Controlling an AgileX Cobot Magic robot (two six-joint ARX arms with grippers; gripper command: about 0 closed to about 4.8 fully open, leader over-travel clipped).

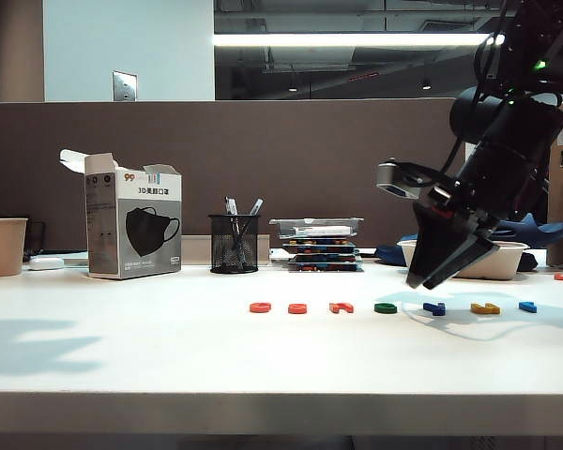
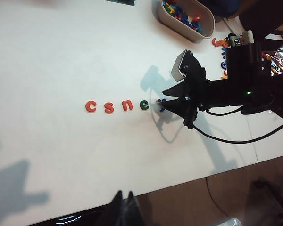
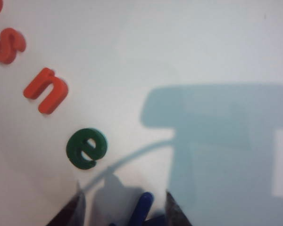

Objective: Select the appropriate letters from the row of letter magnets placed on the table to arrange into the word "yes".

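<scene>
The row of letter magnets lies on the white table [image 1: 169, 347]: orange-red c [image 2: 90, 106], s [image 2: 109, 107] and n [image 2: 127, 104], green e [image 2: 144, 104], then the dark blue Y [image 1: 434, 307], a yellow letter [image 1: 485, 307] and a light blue one [image 1: 527, 306]. My right gripper [image 3: 125, 209] hangs open just above the dark blue Y [image 3: 141, 207], one finger on each side of it and not touching it; the green e [image 3: 87, 148] lies beside it. My left gripper [image 2: 124, 194] is shut and empty, out past the table's front edge, far from the letters.
At the back stand a paper cup [image 1: 2, 246], a mask box [image 1: 131, 230], a mesh pen holder [image 1: 234, 244], a stack of trays [image 1: 317, 244] and a white tub of spare letters [image 2: 184, 19]. Loose letters [image 2: 219, 42] lie beside the tub.
</scene>
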